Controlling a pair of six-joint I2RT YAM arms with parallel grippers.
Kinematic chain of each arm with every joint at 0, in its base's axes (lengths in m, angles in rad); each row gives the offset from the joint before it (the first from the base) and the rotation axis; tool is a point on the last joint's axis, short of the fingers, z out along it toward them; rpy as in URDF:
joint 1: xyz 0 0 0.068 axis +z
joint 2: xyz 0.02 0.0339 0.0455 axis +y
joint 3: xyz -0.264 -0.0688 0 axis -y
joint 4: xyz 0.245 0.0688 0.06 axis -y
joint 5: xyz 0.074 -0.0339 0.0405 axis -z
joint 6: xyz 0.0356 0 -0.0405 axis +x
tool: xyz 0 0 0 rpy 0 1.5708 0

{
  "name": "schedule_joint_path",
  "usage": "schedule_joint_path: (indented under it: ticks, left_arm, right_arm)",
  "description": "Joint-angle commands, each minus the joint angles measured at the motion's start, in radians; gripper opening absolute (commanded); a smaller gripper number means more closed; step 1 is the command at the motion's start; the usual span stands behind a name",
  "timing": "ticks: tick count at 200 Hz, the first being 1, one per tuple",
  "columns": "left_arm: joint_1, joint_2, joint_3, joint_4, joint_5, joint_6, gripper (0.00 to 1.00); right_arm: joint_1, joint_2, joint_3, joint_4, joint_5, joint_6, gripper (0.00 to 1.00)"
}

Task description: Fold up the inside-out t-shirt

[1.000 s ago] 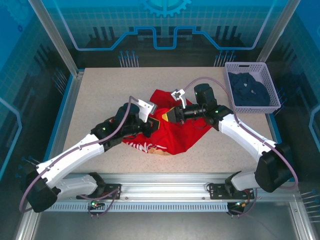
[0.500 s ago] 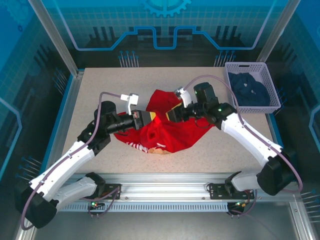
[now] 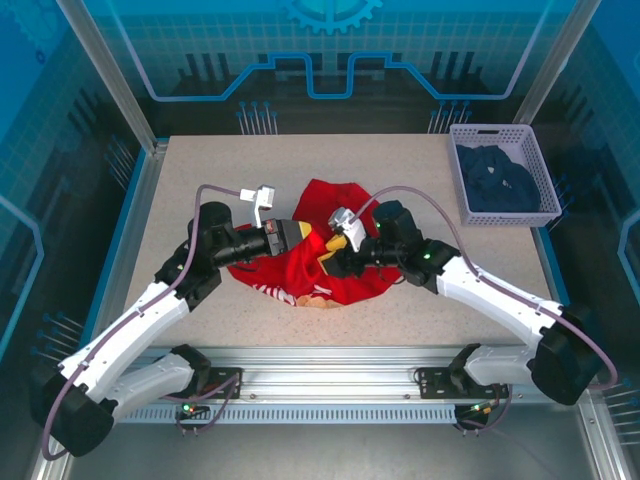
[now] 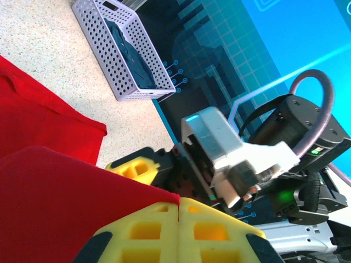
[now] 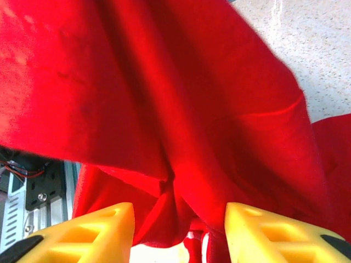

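Observation:
The inside-out t-shirt (image 3: 355, 280) lies bunched at the table's middle, bright red, with a strip of tan print and white lettering (image 3: 300, 293) at its near edge. My left gripper (image 3: 303, 238) is shut on a raised red fold (image 4: 49, 203), the cloth edge pinched between its yellow jaws (image 4: 179, 207). My right gripper (image 3: 334, 250) stands just right of it, open. In the right wrist view its yellow fingers (image 5: 98, 233) straddle a hanging crease of the shirt (image 5: 164, 82) without closing on it. One right finger (image 4: 134, 166) shows beside the left jaws.
A lavender mesh basket (image 3: 495, 127) at the far right corner holds a dark navy garment (image 3: 497, 185); it also shows in the left wrist view as the basket (image 4: 118, 66). Bare speckled table (image 3: 200, 180) surrounds the shirt. An aluminium rail (image 3: 330, 360) runs along the near edge.
The right gripper has moved slightly nearer and lower, beside the left gripper. The left arm first lifted its fold higher, then held still.

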Motion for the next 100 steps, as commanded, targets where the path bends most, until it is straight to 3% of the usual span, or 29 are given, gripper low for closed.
schedule_joint_path:
  ticks: [1, 51, 81, 100]
  left_arm:
    - [0.005, -0.017, -0.001, 0.014, -0.010, 0.004, 0.00]
    - [0.004, -0.019, -0.009, 0.016, -0.005, 0.012, 0.00]
    - [0.005, -0.019, -0.010, 0.015, -0.003, 0.017, 0.00]
    - [0.005, -0.019, -0.008, -0.020, -0.039, 0.029, 0.00]
  right_arm:
    - [0.023, -0.023, -0.001, 0.124, -0.003, -0.003, 0.42]
    - [0.031, -0.068, -0.017, 0.145, 0.027, -0.017, 0.33]
    - [0.044, -0.053, 0.008, 0.146, 0.033, -0.019, 0.18]
    - [0.048, -0.059, 0.031, 0.122, 0.028, -0.009, 0.02]
